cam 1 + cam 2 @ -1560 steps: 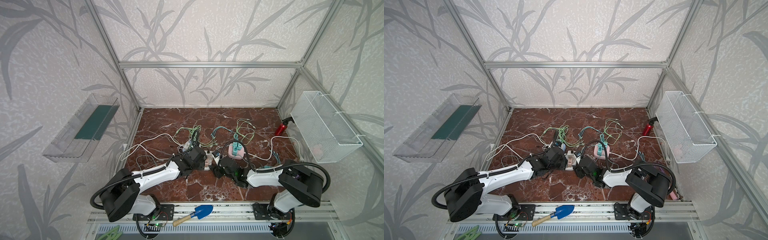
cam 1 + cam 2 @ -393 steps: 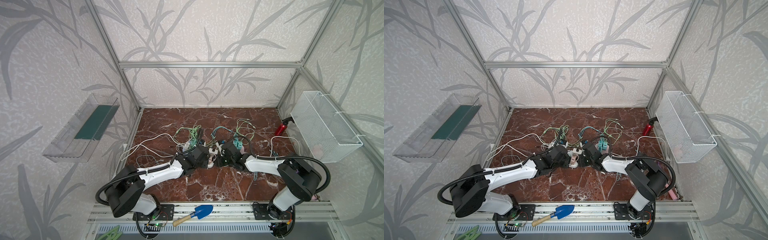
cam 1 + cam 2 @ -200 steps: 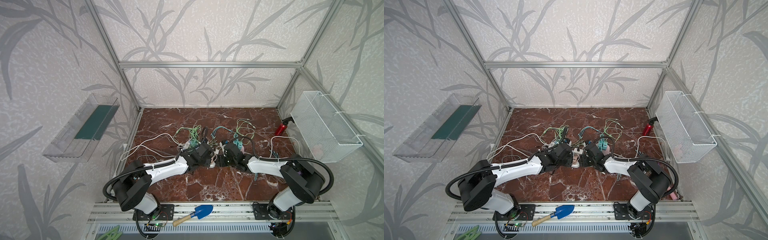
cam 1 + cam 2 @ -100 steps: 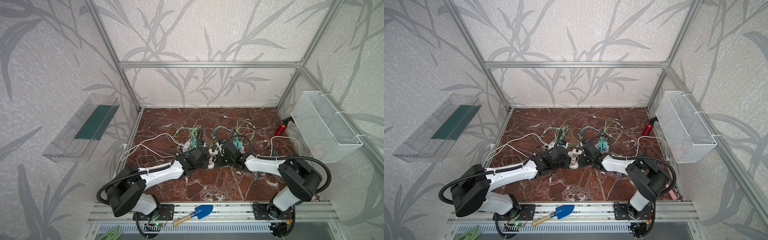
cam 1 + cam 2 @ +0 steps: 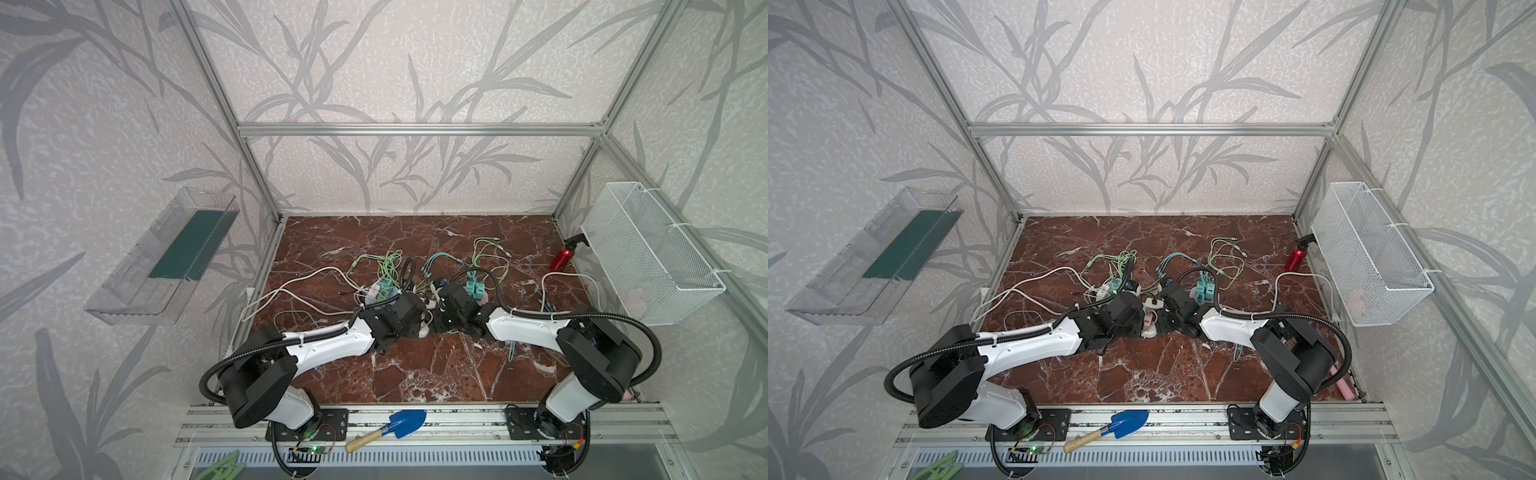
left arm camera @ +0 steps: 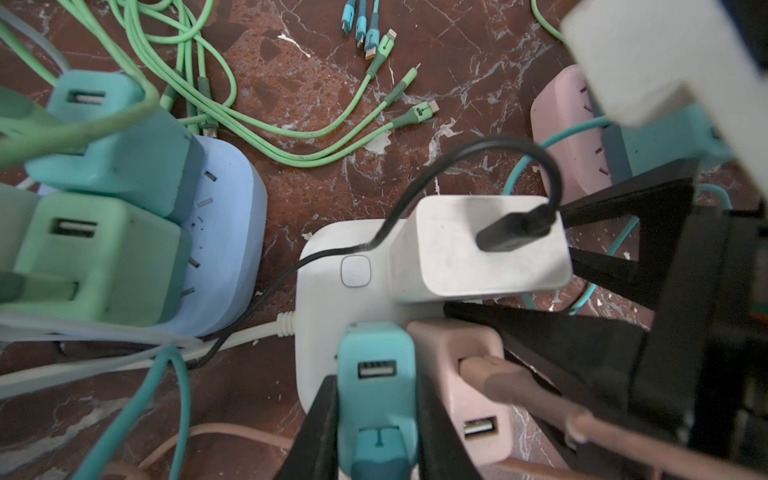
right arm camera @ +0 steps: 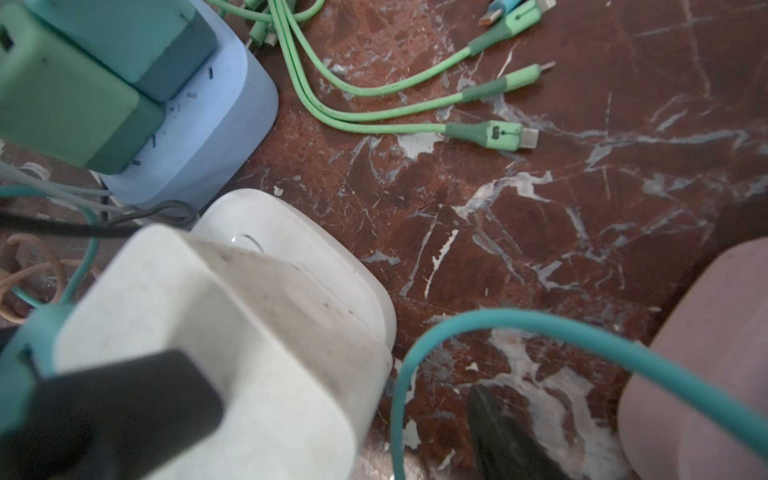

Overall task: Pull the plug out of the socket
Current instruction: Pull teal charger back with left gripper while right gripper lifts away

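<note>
While the left pincer [image 6: 376, 399] is clenched on the teal plug [image 6: 376, 345], a boxy USB charger seated in the white socket strip [image 6: 328, 291] on the table [image 6: 332, 166], the right pincer [image 6: 505, 259] flanks the white plug [image 6: 449, 249]; can't tell if gripping.

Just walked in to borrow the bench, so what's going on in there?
The left gripper is shut on the teal USB charger plug seated in the white plastic power strip, not yet pulled out. The right gripper straddles the white charger block beside it; whether it clamps it is unclear.
</note>
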